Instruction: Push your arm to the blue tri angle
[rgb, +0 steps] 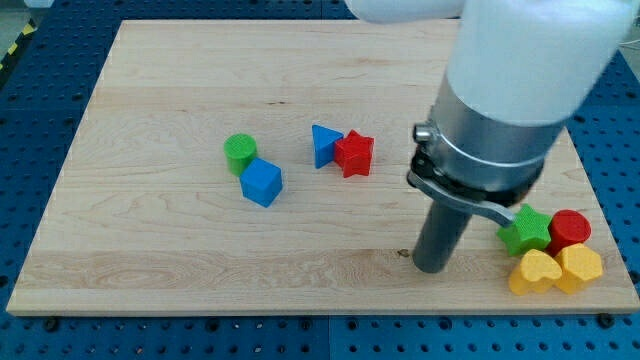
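The blue triangle (323, 144) lies near the board's middle, touching a red star (355, 153) on its right. My tip (432, 268) rests on the wooden board (160, 90), well to the right of and below the blue triangle and the red star, apart from both. The rod rises from the tip into the arm's large grey and white body at the view's upper right.
A green cylinder (240, 152) and a blue cube (262, 182) sit left of the triangle. At the view's lower right stand a green star (527, 229), a red block (570, 228), a yellow heart (534, 271) and a yellow hexagon (579, 267).
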